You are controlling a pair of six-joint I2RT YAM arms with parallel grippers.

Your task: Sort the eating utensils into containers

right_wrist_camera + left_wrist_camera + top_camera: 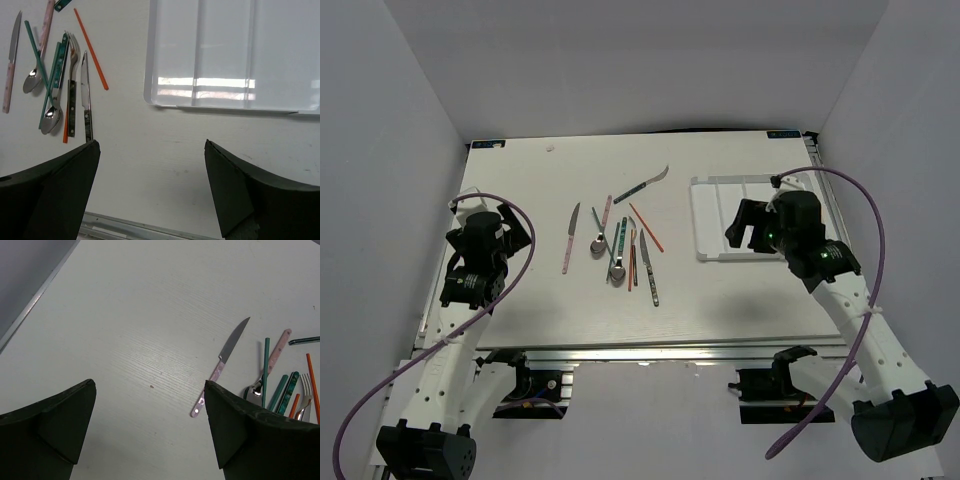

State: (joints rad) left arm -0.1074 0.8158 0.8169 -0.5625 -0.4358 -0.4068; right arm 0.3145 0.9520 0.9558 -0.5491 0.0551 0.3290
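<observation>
While left gripper [150,385], right gripper [150,143] gape | utensils [619,243] (clustered) outside tray [225,50]

Bright, even light falls from above; the white table [720,300] looks slightly greyish. A band of glare lies across the near part of the tray [200,82]. The fingers [50,430] of the left pincer [149,384] and the right pincer [150,142] are dark and slightly blurred.

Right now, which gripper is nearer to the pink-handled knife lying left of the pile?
Left. The left gripper hovers open just left of the pink-handled knife, not touching. The right gripper is at the white tray, across the utensil pile.
</observation>
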